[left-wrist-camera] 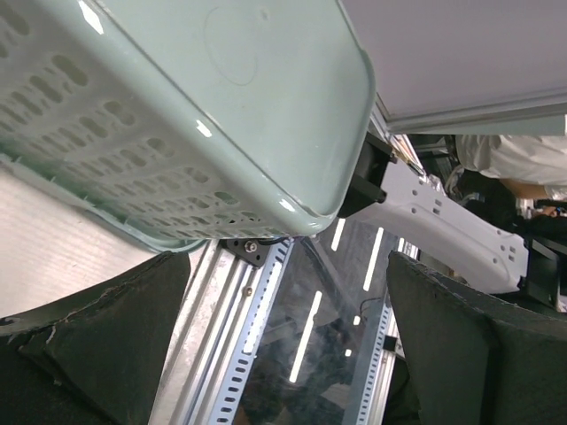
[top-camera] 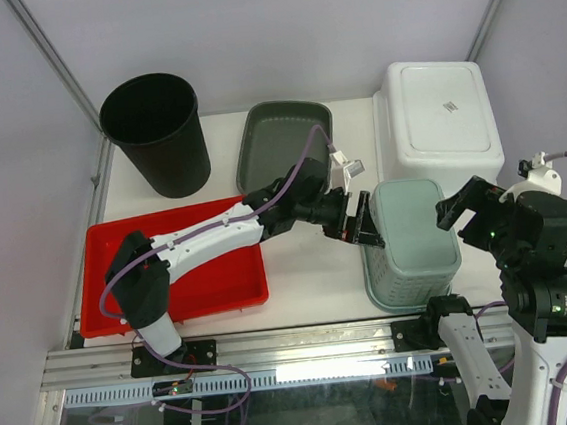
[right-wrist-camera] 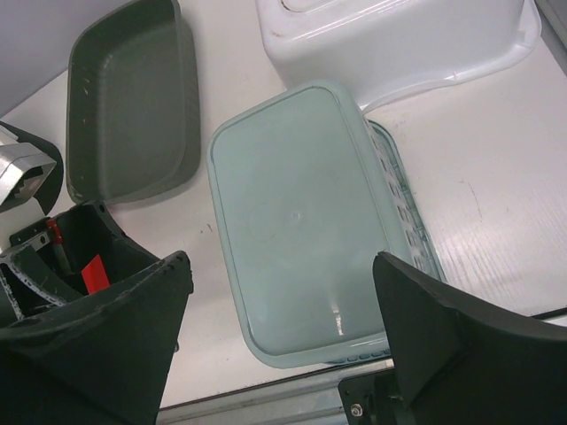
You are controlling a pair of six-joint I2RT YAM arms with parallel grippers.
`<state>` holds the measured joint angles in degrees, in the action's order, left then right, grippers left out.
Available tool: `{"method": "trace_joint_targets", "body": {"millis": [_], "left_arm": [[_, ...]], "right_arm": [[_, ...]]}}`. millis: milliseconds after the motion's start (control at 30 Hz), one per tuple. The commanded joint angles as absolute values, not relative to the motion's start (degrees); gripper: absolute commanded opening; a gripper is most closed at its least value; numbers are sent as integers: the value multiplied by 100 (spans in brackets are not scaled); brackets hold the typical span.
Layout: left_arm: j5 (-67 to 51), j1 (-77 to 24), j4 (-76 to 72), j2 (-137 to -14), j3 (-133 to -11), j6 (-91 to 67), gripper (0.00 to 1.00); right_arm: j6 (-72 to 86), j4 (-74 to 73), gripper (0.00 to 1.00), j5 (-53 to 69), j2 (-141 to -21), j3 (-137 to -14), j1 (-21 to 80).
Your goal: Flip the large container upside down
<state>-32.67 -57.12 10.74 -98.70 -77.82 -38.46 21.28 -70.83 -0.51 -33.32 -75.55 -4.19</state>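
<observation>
A pale green perforated container point(top-camera: 411, 235) lies bottom up at the table's front right; it also shows in the left wrist view point(left-wrist-camera: 195, 106) and the right wrist view point(right-wrist-camera: 292, 221). A bigger white tub point(top-camera: 444, 107) lies bottom up just behind it, touching it point(right-wrist-camera: 399, 44). My left gripper point(top-camera: 365, 223) is open and empty beside the green container's left wall, just apart from it point(left-wrist-camera: 292, 336). My right gripper point(top-camera: 470, 217) is open and empty, raised over the green container's right edge point(right-wrist-camera: 283, 345).
A dark green tray point(top-camera: 282, 142) lies upright at the back centre point(right-wrist-camera: 128, 97). A black bucket point(top-camera: 155, 134) stands upright at the back left. A red tray point(top-camera: 185, 282) lies under my left arm. The green container reaches the table's front edge and rail point(left-wrist-camera: 257, 292).
</observation>
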Motion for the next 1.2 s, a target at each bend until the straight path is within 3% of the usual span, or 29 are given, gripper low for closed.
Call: {"method": "trace_joint_targets", "body": {"millis": [0,100,300,367,700,900,1167], "left_arm": [[-3014,-5605,1205,-9431,-7731,-3571,99],[-2872,-5550,1285,-9275,-7621,-3547,99],[-2880,-4855,1455,-8568,-7137,-3653,99],[-2912,-4422,1556,-8149,-6914,-3711,99],[-1699,-3911,2349,-7285,-6866,-3599,99],[-937,-3900,2176,-6965,-6627,-3696,99],[-592,-3897,2162,-6745,-6524,-3735,99]], "right_arm": [[1838,-6875,88,180,-3324,-7562,-404],[1589,-6795,86,756,-3287,-7371,-404],[1374,-6585,56,2654,-3551,-7024,-404],[1678,-6262,51,3111,-3616,-6773,-411],[2164,-5552,36,3358,-3899,-6111,-302],[2533,-5253,33,2539,-4115,-6076,682],[3408,-4928,33,-782,-5321,-6266,4606]]}}
